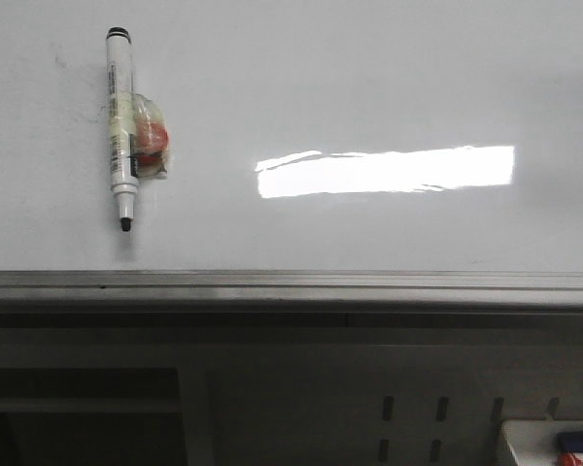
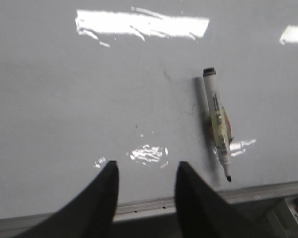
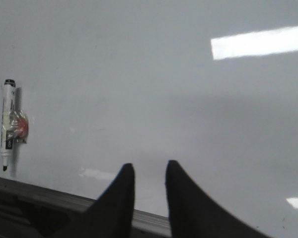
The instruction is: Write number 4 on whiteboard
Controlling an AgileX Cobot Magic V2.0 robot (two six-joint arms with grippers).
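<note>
The whiteboard (image 1: 369, 78) is a glossy white board with a grey metal rail (image 1: 291, 286) along its near edge. No number 4 shows on it. A white marker (image 1: 122, 126) with a black tip and a red-and-clear taped wad lies on the board at the left, tip toward the rail. It also shows in the left wrist view (image 2: 217, 121) and the right wrist view (image 3: 9, 124). My left gripper (image 2: 146, 167) is open and empty over the rail, to the marker's left. My right gripper (image 3: 150, 166) is open and empty, well right of the marker. Neither gripper shows in the front view.
A bright rectangular glare (image 1: 384, 170) lies on the board's middle. Below the rail is a grey slotted panel (image 1: 408, 408). A white box with blue and red items (image 1: 554, 442) sits at the lower right corner.
</note>
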